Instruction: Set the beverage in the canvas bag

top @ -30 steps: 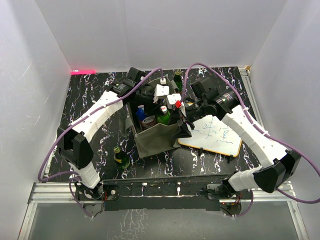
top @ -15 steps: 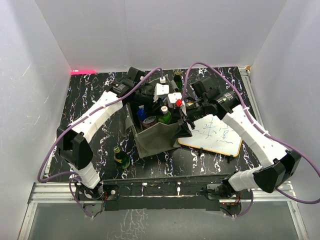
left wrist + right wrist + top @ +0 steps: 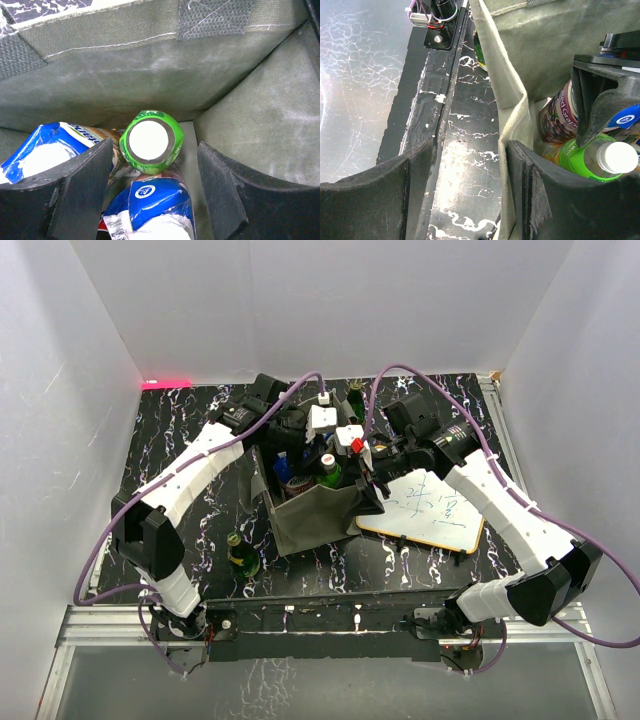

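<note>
Leftmost, a loose green bottle (image 3: 240, 555) stands on the desk (image 3: 180, 425). Next, the left end effector (image 3: 155, 165) hangs spread inside the canvas bag (image 3: 150, 85) — flanking the upright green beverage (image 3: 150, 142) among other bottles (image 3: 145, 210). Rightward, the right end effector (image 3: 470, 150) — also spread — sits at the bag's rim, near a whiteboard (image 3: 430, 505).

On the purple-labelled bottle (image 3: 559, 117) inside the canvas bag (image 3: 545, 42), the letters "Grap" can be partly read. Print on the blue-labelled bottle (image 3: 150, 200) is too small to be read. Blue handwriting on the whiteboard (image 3: 430, 508) cannot be read.
</note>
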Action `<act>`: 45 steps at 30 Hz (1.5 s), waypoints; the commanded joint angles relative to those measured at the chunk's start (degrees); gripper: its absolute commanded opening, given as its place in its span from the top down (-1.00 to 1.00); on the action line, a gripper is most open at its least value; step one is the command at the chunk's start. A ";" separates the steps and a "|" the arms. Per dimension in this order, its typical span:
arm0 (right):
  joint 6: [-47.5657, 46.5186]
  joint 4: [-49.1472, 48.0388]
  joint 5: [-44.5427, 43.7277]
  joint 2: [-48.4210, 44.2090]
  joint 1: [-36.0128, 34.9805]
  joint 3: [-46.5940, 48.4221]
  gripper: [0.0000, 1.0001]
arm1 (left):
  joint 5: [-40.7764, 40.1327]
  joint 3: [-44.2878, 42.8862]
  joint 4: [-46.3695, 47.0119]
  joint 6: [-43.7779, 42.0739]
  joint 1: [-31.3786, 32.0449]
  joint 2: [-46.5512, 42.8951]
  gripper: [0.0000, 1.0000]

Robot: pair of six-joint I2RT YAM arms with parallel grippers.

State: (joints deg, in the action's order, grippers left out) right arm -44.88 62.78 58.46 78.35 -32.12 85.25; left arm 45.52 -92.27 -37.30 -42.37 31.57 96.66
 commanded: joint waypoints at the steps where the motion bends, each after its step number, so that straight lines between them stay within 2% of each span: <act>1: 1.14 -1.97 1.81 -2.23 0.67 0.24 -0.27 | 3.55 -3.18 -2.43 -0.21 -0.22 -3.83 -0.36; 10: 5.79 -4.56 3.51 -1.84 2.35 4.54 -0.39 | 8.18 -10.49 -7.23 0.47 -0.33 -4.83 -0.56; 15: 12.95 -9.01 6.07 -2.15 5.70 7.74 -0.39 | 8.20 -13.19 -9.24 0.45 -1.34 -5.89 -0.65; 21: 24.26 -16.89 5.51 -3.84 10.85 10.00 -0.40 | 8.40 -15.47 -4.67 10.55 -7.05 -7.78 -0.70; 29: 44.44 -31.29 -8.74 -4.60 23.55 7.39 -0.40 | 9.16 -13.27 4.30 26.64 -19.84 -13.23 -0.75; 32: 45.93 -34.01 -15.80 -4.11 24.45 5.44 -0.40 | 8.44 -12.12 6.52 29.84 -23.98 -15.40 -0.75; 37: 46.27 -38.55 -24.72 -2.47 24.39 3.25 -0.42 | 6.96 -9.09 6.18 28.17 -27.86 -17.99 -0.81; 45: 44.74 -43.29 -30.98 5.59 24.41 3.10 -0.40 | 4.86 -2.07 9.45 28.97 -32.32 -22.32 -0.86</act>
State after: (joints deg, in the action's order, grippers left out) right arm -0.03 25.98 32.38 80.44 -7.60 88.27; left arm 51.53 -96.73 -30.22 -14.81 1.30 76.01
